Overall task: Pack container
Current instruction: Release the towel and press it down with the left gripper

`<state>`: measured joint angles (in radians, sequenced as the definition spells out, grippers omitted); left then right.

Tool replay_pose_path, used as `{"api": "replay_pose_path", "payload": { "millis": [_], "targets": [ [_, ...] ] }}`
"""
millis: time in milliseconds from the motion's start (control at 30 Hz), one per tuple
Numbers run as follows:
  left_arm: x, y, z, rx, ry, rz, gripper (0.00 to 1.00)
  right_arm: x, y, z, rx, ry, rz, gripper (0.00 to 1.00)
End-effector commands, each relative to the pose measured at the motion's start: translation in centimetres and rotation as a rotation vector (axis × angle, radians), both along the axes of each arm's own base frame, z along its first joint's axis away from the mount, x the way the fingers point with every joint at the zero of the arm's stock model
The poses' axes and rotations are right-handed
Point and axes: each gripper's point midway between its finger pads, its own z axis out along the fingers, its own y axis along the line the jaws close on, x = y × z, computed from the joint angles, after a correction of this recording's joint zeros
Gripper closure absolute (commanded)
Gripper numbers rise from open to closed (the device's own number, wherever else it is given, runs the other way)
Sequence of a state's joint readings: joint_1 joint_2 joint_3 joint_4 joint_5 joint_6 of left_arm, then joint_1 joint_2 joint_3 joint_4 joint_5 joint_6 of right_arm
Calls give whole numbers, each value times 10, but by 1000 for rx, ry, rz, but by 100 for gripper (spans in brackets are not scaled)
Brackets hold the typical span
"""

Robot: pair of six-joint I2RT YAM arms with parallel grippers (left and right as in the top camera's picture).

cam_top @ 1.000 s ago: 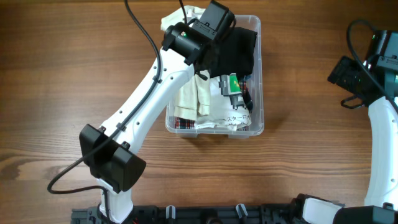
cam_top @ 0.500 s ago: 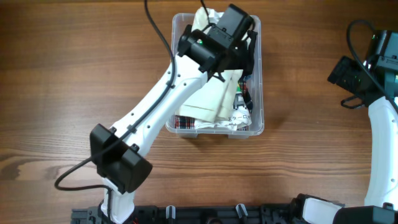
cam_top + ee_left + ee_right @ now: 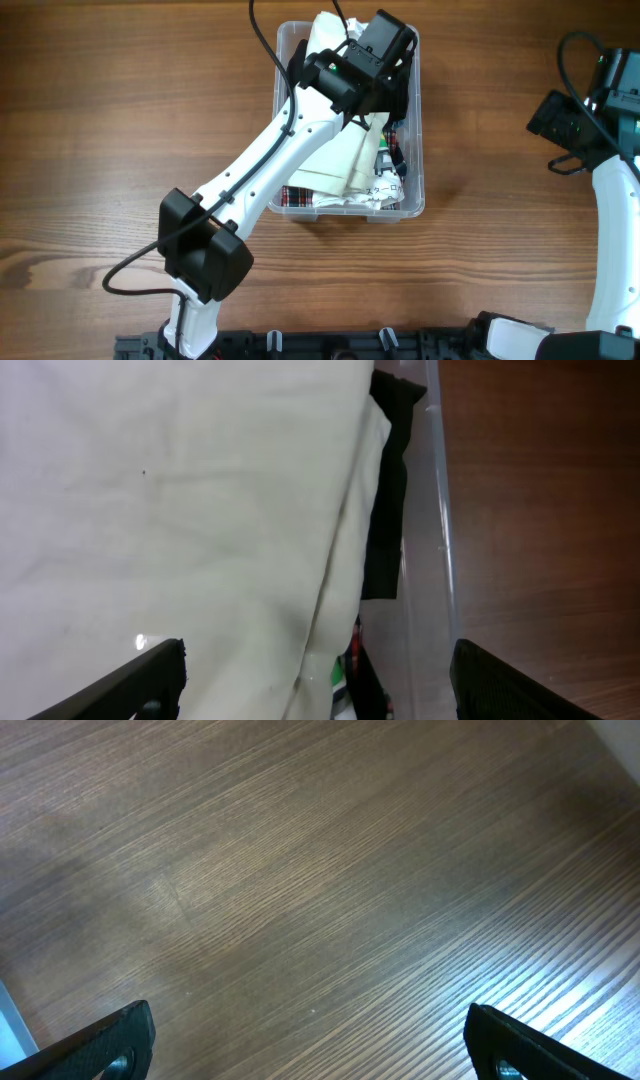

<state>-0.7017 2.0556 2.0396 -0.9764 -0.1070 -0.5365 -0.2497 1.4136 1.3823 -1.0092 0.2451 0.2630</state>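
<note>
The container is a clear plastic bin at the table's far middle, filled with folded clothes. A cream garment lies draped along its length, over a black garment at the right wall. My left gripper hovers over the bin's far end, open, with nothing between its fingers. In the left wrist view the left gripper looks down on the cream garment, the black garment and the container wall. My right gripper stays at the right, and in its wrist view the right gripper stands open over bare wood.
A plaid cloth and a white printed garment fill the bin's near end, with a green-labelled item beside them. The left arm crosses the bin's left rim. Brown wooden table surrounds the bin.
The left gripper moved right over the bin and opened. The cream garment now lies spread inside, covering most of the black garment that showed before. The right arm has not moved.
</note>
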Motion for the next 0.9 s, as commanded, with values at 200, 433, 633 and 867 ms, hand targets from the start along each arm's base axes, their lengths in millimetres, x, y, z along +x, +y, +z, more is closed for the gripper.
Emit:
{"api": "replay_pose_path", "payload": {
  "millis": [200,433,633,867],
  "targets": [
    [27,13,14,-10,-78,26,45,1,-3,10,-21,-24,-9,0],
    [57,-9,41,-28,-280,-96,96,1,-3,10,-21,-24,-9,0],
    [92,-17,36,-47,-382,-92,96,1,-3,10,-21,-24,-8,0],
    [128,-3,-32,-3,-328,-47,96,1,-3,10,-21,-24,-8,0]
  ]
}}
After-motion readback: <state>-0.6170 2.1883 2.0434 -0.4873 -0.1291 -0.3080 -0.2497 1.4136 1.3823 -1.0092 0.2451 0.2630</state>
